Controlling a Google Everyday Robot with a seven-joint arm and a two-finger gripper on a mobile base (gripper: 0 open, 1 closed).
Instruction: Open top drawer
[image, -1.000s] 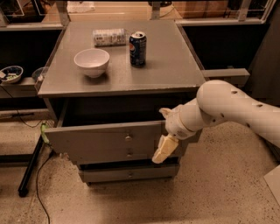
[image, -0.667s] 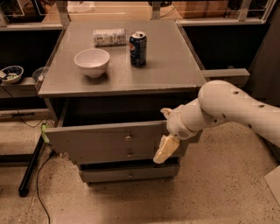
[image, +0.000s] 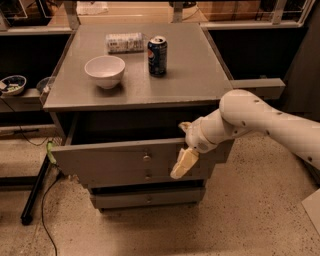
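Observation:
The top drawer (image: 110, 162) of the grey cabinet is pulled out some way, and its dark inside shows under the cabinet top. Its small round knob (image: 146, 158) sits at the centre of the front. My gripper (image: 182, 162) hangs in front of the right end of the drawer front, to the right of the knob and apart from it, pointing down. My white arm (image: 250, 120) reaches in from the right.
On the cabinet top (image: 200, 75) stand a white bowl (image: 105, 71), a blue soda can (image: 157, 55) and a crumpled packet (image: 124, 42). Two shorter drawers (image: 150, 199) sit below, the lowest pulled out a little. A black pole (image: 35, 192) and a cable lie on the floor at the left.
My gripper has shifted slightly down and to the left along the drawer front. The drawer stays open about as far as before.

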